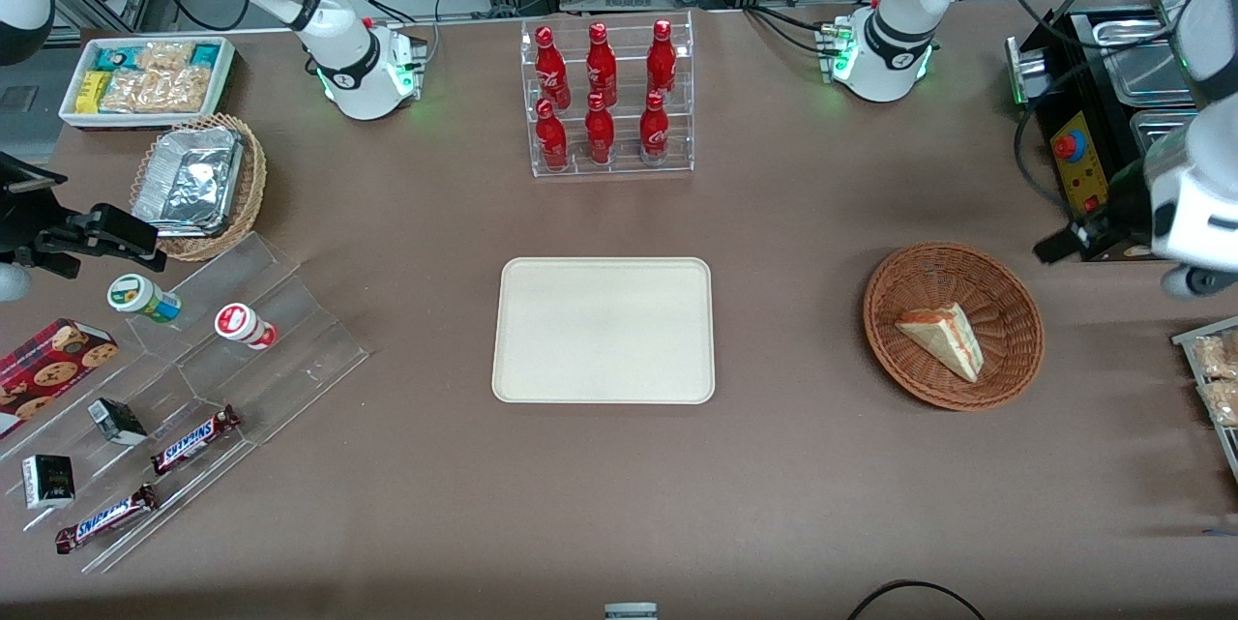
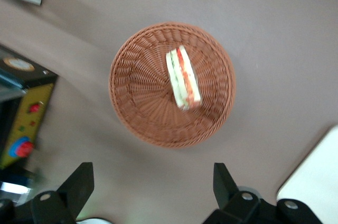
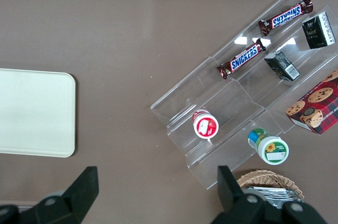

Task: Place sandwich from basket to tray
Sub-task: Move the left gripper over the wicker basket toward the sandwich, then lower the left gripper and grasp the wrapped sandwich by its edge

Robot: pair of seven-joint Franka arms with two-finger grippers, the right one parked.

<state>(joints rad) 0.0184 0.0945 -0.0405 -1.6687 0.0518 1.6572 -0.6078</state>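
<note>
The sandwich lies inside the basket, right of frame centre in the front view. The tray sits at centre. The gripper hovers above the basket, fingers spread apart.

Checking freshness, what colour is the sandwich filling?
Orange-red and green between pale bread, on the sandwich, clearest in the left wrist view; the open gripper hovers above.

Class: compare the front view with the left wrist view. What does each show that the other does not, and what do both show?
Front view only: the bottle rack, the snack stand and the whole tray.

Left wrist view only: the sandwich's layered filling edge.

Both: the sandwich lying in the basket, with part of the tray.
</note>
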